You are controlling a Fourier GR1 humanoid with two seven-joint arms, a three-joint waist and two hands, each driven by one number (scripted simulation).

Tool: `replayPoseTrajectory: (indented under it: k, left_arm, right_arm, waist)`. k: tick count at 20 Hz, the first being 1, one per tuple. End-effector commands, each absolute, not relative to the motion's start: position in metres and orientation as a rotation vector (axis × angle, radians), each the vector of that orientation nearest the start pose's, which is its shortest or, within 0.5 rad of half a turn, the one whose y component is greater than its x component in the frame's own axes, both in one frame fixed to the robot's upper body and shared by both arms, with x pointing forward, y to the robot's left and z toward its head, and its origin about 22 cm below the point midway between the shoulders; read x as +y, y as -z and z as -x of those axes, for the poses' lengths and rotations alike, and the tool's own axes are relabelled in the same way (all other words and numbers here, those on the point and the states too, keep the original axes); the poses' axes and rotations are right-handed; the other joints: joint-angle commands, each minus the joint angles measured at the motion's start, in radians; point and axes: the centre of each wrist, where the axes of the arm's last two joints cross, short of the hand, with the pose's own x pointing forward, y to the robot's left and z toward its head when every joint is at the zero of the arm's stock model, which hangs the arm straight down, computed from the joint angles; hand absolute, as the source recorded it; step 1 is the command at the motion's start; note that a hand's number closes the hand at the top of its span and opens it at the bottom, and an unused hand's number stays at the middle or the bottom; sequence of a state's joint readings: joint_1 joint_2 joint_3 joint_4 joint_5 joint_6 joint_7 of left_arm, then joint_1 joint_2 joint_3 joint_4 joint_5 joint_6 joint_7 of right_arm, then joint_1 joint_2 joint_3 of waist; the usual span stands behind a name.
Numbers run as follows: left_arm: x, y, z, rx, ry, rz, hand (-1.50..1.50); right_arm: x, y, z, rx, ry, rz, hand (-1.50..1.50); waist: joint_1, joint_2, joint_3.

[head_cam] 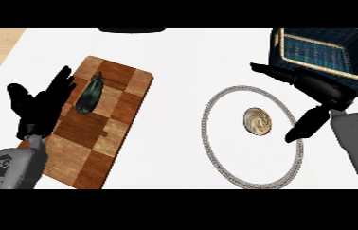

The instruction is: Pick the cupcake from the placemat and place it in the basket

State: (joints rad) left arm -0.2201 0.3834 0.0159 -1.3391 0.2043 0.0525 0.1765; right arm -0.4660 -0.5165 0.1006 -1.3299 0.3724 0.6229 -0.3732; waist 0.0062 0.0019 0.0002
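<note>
The white counter top (174, 63) carries six items. At the right centre lies a round white placemat with a grey beaded rim (210, 134), appearing taller than wide from this angle. The small cupcake with swirled tan and cream frosting (257, 120) stands on the placemat, slightly right of and above its middle, untouched by either hand.

The dark blue woven basket with a pale yellow rim (315, 49) sits at the upper right corner of the view, above the placemat and apart from it.

The right black hand (318, 89) hangs over the placemat's right side, between the cupcake and the basket. It is spread wide: the fingers point up and left toward the basket's lower left corner, and the thumb (305, 125) points down and left, its tip just right of the cupcake. The hand holds nothing.

At the left lies a rectangular wooden cutting board in a brown checker pattern (105, 129), set at a tilt. A dark green elongated vegetable (89, 94) rests on its upper part.

The left black hand (38, 106) rests open at the left edge, fingers up, overlapping the board's left edge. It holds nothing.
</note>
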Motion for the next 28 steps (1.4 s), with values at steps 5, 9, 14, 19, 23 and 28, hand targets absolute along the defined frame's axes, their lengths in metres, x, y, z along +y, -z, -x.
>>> replayPoseTrajectory:
  k: [5, 9, 14, 19, 23, 28]
  left_arm:
    - [0.324, -0.034, -0.295, -1.390, 0.069, -0.188, 0.00]
    - [0.321, -0.027, -0.297, -1.385, 0.088, -0.171, 0.00]
    - [0.320, -0.038, -0.297, -1.384, 0.074, -0.200, 0.00]
    - [0.314, -0.041, -0.287, -1.385, 0.056, -0.187, 0.00]
    - [0.325, -0.022, -0.269, -1.376, 0.089, -0.207, 0.00]
    - [0.312, -0.026, -0.283, -1.386, 0.071, -0.185, 0.00]
  right_arm:
    - [-0.278, -0.060, -0.334, -1.509, -1.424, 0.037, -1.50]
    - [-0.278, -0.054, -0.356, -1.465, -1.485, 0.093, -1.50]
    - [-0.294, -0.053, -0.364, -1.498, -1.474, 0.061, -1.50]
    - [-0.315, -0.070, -0.355, -1.479, -1.482, 0.014, -1.50]
    - [-0.316, -0.043, -0.350, -1.534, -1.454, -0.056, -1.50]
    - [-0.309, -0.050, -0.339, -1.519, -1.507, -0.072, -1.50]
  waist:
    - [-0.004, -0.001, 0.000]
    - [0.001, 0.001, 0.000]
    - [-0.001, 0.000, 0.000]
    - [-0.004, -0.002, 0.000]
    - [0.002, -0.001, 0.000]
    - [-0.005, -0.002, 0.000]
